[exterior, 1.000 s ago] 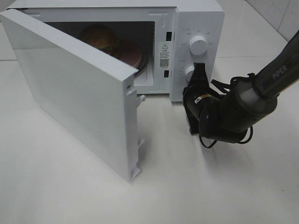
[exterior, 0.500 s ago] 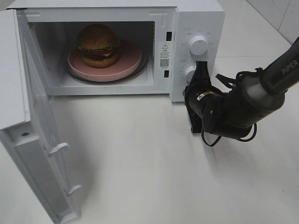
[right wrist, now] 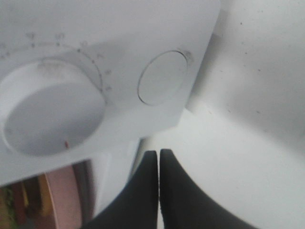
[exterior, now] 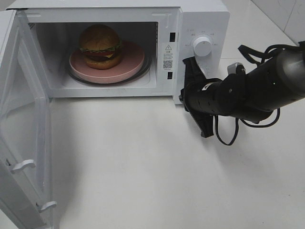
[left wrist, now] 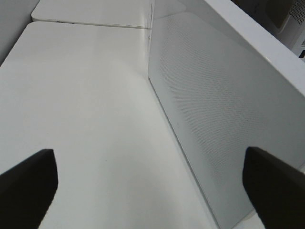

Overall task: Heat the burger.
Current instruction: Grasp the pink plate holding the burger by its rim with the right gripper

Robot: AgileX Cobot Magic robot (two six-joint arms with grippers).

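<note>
Burger on pink plate inside open microwave, well left of right claw (jaws together).

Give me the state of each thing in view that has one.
Microwave door: wide open.
Burger: on the pink plate inside the microwave.
Left gripper: open, empty.
Right gripper: shut, empty, beside the control panel.
</note>
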